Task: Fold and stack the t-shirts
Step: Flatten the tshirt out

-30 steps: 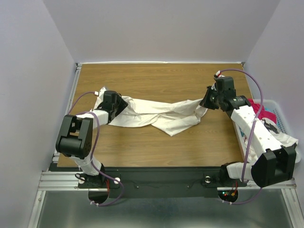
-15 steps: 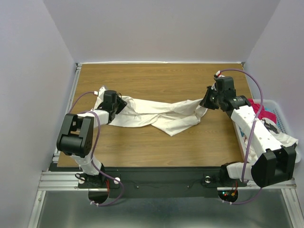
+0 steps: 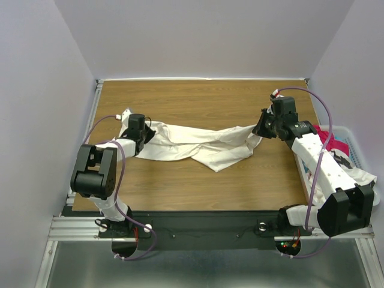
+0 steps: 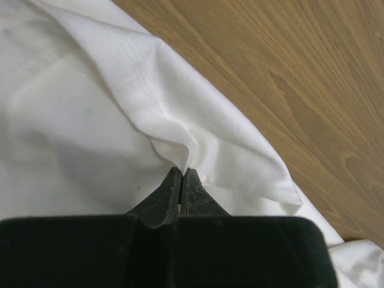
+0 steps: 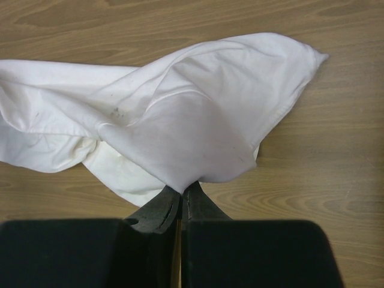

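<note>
An off-white t-shirt (image 3: 198,144) lies stretched and twisted across the middle of the wooden table (image 3: 198,102). My left gripper (image 3: 143,133) is shut on a pinch of its fabric at the left end; in the left wrist view the cloth (image 4: 120,108) puckers into the closed fingertips (image 4: 182,174). My right gripper (image 3: 262,129) is shut on the shirt's right end, and the right wrist view shows the fabric (image 5: 198,126) drawn into its tips (image 5: 183,191). A magenta-red t-shirt (image 3: 327,139) and a white one with dark markings (image 3: 345,162) sit in the basket at the right.
A white slatted basket (image 3: 354,150) stands at the table's right edge, beside the right arm. Grey walls close in the left, back and right. A metal rail (image 3: 198,225) runs along the near edge by the arm bases.
My left gripper has closed from open onto the shirt's left end and shifted slightly left. The right gripper has kept its grip and not moved.
</note>
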Controlling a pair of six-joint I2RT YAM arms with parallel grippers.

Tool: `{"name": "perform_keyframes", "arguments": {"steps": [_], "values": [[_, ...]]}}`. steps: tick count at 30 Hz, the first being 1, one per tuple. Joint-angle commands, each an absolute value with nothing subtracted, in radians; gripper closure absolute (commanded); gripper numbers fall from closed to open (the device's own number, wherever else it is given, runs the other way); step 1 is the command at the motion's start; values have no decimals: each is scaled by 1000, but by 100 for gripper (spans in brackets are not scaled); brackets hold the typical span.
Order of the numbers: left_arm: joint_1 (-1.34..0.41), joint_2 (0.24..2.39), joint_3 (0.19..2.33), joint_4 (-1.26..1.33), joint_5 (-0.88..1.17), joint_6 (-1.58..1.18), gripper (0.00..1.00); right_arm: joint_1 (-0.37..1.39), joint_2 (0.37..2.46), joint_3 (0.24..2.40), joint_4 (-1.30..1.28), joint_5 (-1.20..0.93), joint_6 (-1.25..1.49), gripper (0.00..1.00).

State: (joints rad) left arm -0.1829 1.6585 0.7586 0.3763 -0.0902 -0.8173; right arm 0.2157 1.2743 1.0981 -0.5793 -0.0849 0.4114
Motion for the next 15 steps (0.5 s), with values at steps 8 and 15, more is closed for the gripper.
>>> {"name": "perform_keyframes", "arguments": {"steps": [8, 15], "values": [[69, 1332, 1112, 103, -98, -494, 100, 210, 1305, 1386, -563, 116, 430, 99], [140, 1437, 1644, -52, -5, -437, 100, 192, 1512, 1791, -561, 225, 440, 100]]}}
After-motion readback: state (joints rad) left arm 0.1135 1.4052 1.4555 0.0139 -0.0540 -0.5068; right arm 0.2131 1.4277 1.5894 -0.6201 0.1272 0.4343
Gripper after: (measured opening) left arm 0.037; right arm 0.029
